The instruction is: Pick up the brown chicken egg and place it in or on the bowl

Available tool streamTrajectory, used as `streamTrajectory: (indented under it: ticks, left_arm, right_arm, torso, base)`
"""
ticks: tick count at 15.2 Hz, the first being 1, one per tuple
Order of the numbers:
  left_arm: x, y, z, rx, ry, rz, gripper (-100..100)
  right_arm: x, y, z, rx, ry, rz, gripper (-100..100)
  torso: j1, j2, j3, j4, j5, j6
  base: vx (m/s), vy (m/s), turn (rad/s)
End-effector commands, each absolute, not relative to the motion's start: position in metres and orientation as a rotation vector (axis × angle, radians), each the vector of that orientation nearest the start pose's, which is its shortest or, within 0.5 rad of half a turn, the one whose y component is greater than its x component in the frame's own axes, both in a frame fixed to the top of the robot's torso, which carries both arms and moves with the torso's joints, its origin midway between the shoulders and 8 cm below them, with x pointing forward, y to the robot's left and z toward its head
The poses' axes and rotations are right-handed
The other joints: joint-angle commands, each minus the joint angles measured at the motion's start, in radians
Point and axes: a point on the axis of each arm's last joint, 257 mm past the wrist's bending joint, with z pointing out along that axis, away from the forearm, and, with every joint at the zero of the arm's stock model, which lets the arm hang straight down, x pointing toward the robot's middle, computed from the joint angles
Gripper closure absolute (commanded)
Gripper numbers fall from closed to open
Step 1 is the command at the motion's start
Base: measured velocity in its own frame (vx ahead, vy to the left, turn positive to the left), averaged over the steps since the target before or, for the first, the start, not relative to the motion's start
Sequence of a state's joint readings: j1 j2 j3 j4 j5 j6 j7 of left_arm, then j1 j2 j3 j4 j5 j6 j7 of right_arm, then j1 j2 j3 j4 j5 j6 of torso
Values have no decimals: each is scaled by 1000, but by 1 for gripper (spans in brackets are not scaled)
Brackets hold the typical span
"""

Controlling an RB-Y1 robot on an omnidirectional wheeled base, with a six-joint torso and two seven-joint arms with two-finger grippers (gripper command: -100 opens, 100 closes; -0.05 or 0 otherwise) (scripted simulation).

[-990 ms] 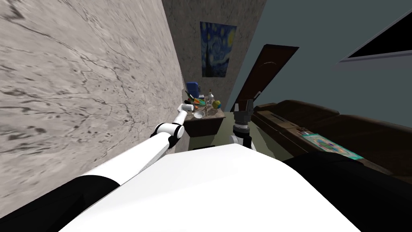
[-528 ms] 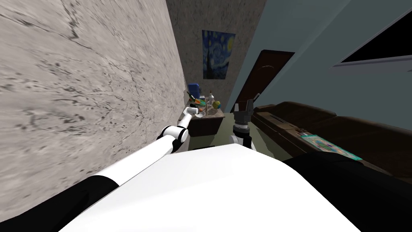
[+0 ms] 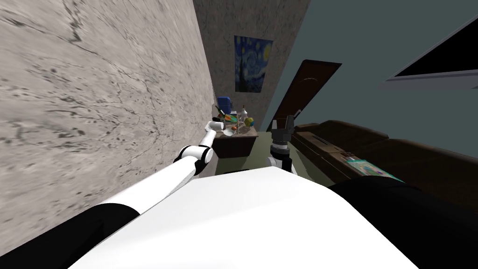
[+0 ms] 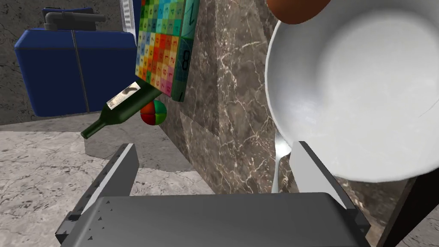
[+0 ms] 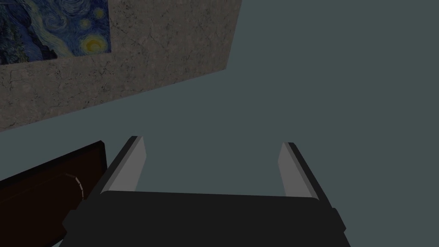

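Your L gripper (image 4: 216, 171) hangs over the table, close to the round white bowl (image 4: 356, 94). Its blades stand wide apart, abt a third of the wrist view, and it holds nothing. One finger (image 4: 309, 169) sits just in front of the bowl's near rim. The brown oval egg (image 4: 298, 10) is at the bowl's rim on the side away from the gripper, cut off by the view's edge. You can't tell if it touches the rim or rests on it.

A light grey spoon (image 4: 278, 156) lies just beside the bowl's near rim, on the dark brown veined marble tabletop (image 4: 223, 111).

Across the tabletop from the bowl is a flat box w/ a grid of many-coloured numbered squares (image 4: 165, 43). A dark green bottle w/ a pale label (image 4: 122, 107) is next to it, neck pointing away from the bowl. A small red & green ball (image 4: 153, 112) is just beside the bottle. Farther from the bowl again is a big blue container (image 4: 64, 73).

The R gripper (image 3: 283, 123) is raised well apart from the bowl, off to the table's side. Its fingers (image 5: 128, 165) are spread just as wide and hold nothing.
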State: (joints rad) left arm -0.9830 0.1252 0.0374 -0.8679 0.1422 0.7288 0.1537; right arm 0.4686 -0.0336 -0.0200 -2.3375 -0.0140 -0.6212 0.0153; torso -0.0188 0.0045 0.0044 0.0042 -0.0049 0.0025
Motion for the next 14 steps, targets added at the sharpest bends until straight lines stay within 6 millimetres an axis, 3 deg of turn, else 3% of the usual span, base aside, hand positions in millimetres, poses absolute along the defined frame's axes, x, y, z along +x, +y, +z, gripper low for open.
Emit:
streamTrajectory:
  ticks: [1, 5, 8, 11, 14]
  left_arm:
    - [722, 131, -135, -1540, 1627, -1103, -100]
    - [726, 137, -111, -1529, 1577, -1167, -100]
    - [723, 122, -106, -1514, 1582, -1213, -100]
    - [717, 103, -117, -1483, 1620, -1227, -100]
    - [714, 113, -141, -1461, 1658, -1167, -100]
  right_arm:
    - [309, -272, 80, 465, 489, 1334, 0]
    - [309, -272, 80, 465, 488, 1334, 0]
    - [309, -272, 80, 465, 489, 1334, 0]
    - [309, -272, 80, 465, 489, 1333, 0]
    - [309, -272, 80, 465, 489, 1333, 0]
  torso:
    - [0, 0, 0, 0, 0, 0]
    - [-2, 0, 0, 0, 0, 0]
    - [-2, 0, 0, 0, 0, 0]
    - [-2, -1, -1, -1, -1, 0]
    - [1, -4, -2, -1, 0, 0]
  base:
    - [-11, -235, 62]
    - [-23, -233, 65]
    - [-24, -226, 90]
    - [-4, -220, 120]
    - [34, -161, 120]
